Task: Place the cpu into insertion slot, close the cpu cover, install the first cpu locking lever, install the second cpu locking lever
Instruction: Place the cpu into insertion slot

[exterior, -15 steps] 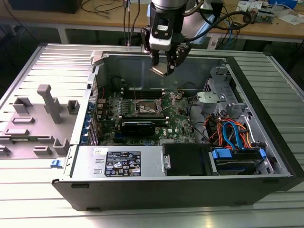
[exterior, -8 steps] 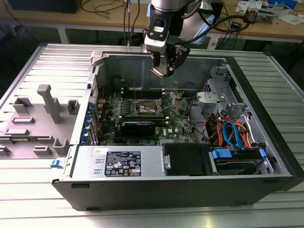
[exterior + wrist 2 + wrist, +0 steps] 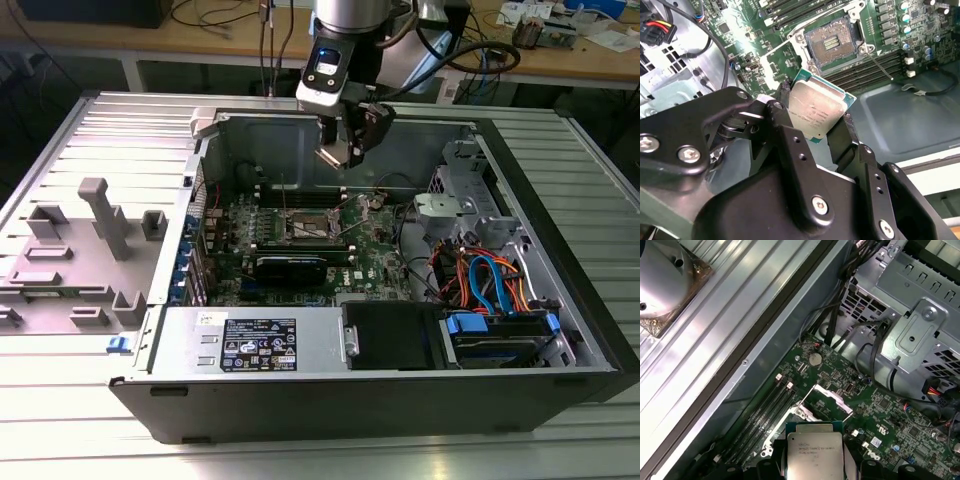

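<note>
- The step in hand is the first one: the cpu (image 3: 816, 109) is not yet in the insertion slot (image 3: 832, 44).
- The hand (image 3: 345, 150) is closed down to the width of the chip. Its two black fingers (image 3: 782, 100) press on opposite edges, with the dull metal top facing the second wrist camera.
- In the exterior view the hand hangs inside the open computer case (image 3: 400, 400), well above the motherboard (image 3: 375, 260). It sits toward the back wall rather than straight over the socket.
- The socket lies bare, its contact field showing inside the silver rim, and the chip is apart from it.
- The cpu cover (image 3: 829, 396) stands lifted off the socket in the first wrist view, so the opening is free from above.
- A thin metal rod (image 3: 880, 62) angles out beside the socket. It is likely one of the locking levers swung loose, though the view is too cramped to be sure.
- Long memory slots (image 3: 765, 410) run just beside the socket.
- As a judgement, seating calls for the chip to be squared to the socket rim, held level and set down without sliding, since the contacts look fine and easily bent.
- The case rests on a ribbed metal desk (image 3: 300, 450).
</note>
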Tool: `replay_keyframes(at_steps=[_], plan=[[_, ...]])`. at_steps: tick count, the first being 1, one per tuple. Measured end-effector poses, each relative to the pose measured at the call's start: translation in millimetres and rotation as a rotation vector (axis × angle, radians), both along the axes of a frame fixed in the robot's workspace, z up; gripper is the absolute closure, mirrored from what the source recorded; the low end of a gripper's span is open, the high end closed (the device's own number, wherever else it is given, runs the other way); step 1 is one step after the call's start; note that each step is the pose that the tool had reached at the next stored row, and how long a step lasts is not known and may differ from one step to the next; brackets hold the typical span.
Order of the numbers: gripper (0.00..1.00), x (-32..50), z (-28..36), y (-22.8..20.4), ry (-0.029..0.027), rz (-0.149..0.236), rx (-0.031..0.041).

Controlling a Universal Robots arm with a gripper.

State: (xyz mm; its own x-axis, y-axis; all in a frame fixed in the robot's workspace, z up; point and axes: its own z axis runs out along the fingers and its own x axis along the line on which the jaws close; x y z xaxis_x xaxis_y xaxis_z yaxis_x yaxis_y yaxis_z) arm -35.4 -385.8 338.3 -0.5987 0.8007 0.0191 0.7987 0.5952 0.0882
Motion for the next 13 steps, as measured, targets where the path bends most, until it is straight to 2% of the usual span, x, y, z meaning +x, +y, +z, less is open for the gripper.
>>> replay_keyframes(at_steps=[3,7,13], plan=[[0.46,0.0,-5.2,-0.6,0.0001,-0.02,-0.0006],[0.46,0.0,-9.2,-0.5,0.0003,-0.075,-0.0013],[0.46,0.0,-9.6,-0.6,0.0007,-0.079,-0.0014]])
